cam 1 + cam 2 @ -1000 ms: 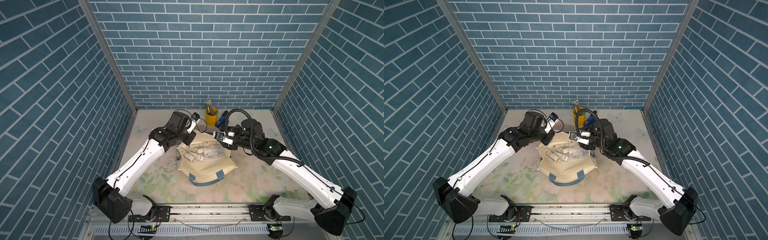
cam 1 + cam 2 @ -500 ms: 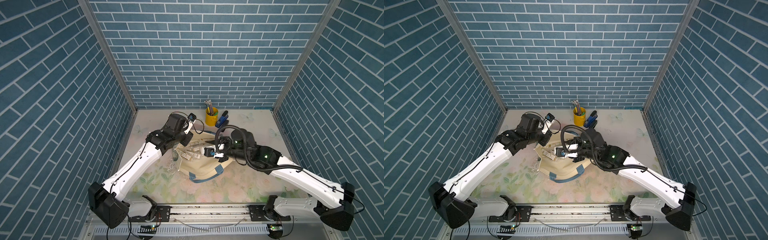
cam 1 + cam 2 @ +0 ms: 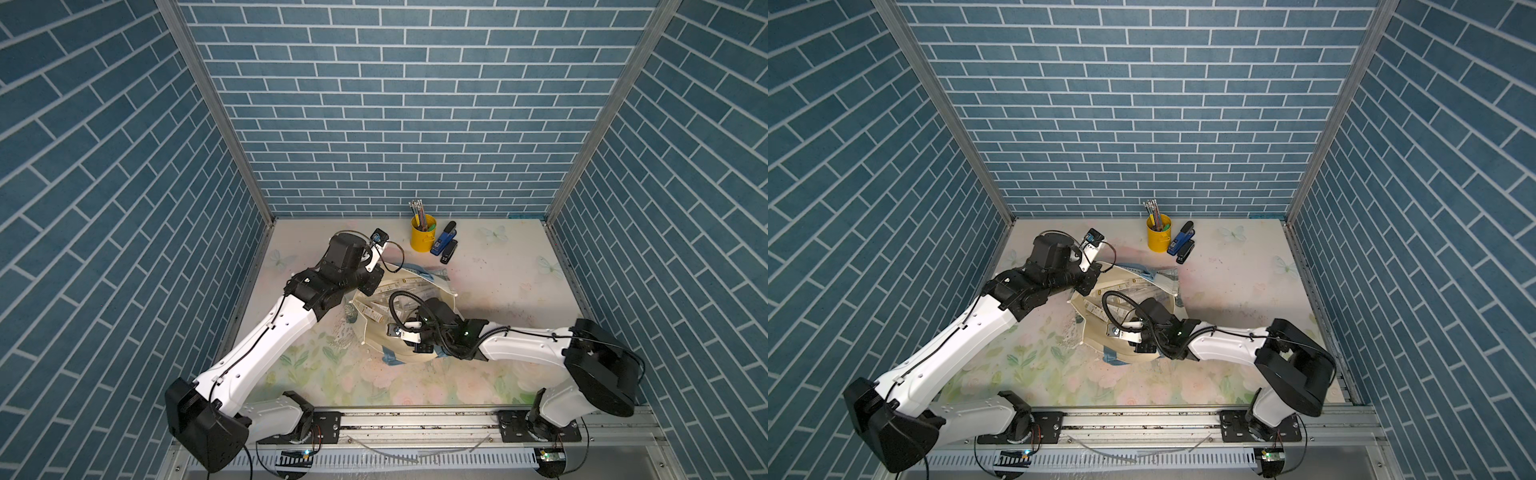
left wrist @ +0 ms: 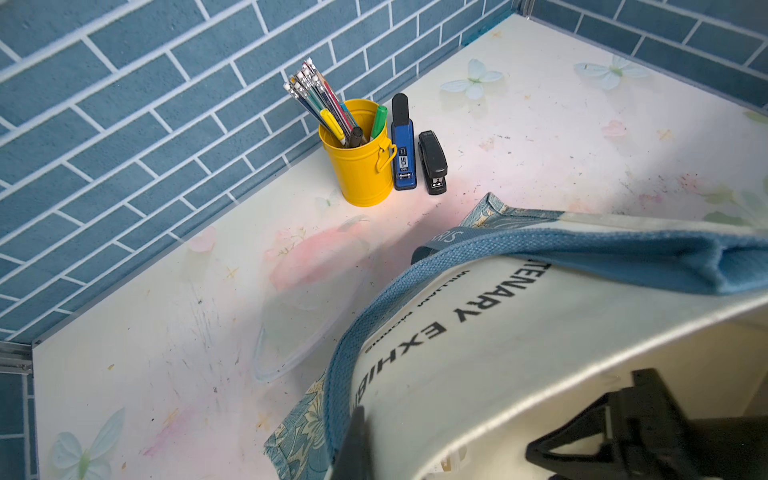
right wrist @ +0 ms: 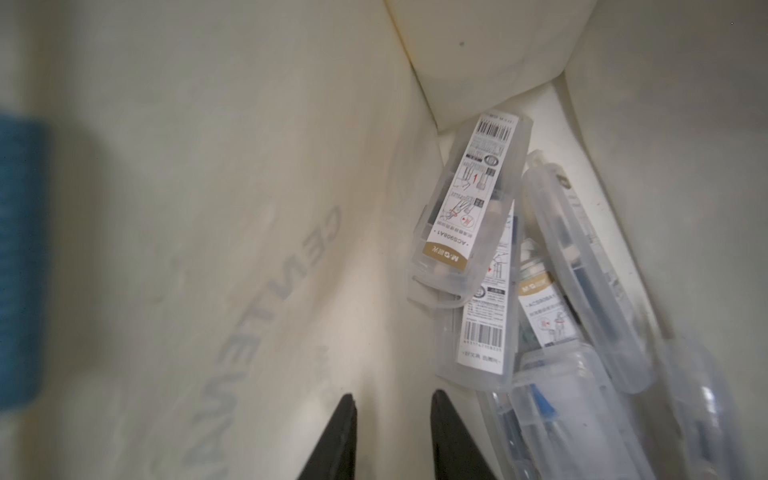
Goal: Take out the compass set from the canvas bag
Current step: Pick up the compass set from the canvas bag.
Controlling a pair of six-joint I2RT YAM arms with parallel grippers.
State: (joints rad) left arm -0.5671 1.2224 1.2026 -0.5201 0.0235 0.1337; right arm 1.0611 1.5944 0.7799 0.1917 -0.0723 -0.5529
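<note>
Since a second ago the right arm has swung down, and the right gripper (image 5: 390, 401) now sits inside the cream canvas bag with light blue strap handles (image 3: 376, 332) at mid-table, jaws narrowly parted, holding nothing. Just ahead, at the bag's bottom, lie clear plastic compass set cases with white labels (image 5: 465, 208). The left gripper (image 3: 374, 279) is pinched tight on the bag's far-left rim.

Bright even light, soft shadows on table (image 3: 511, 286), right wrist view inside bag (image 5: 166, 208) dimmer, near fabric blurred.
</note>
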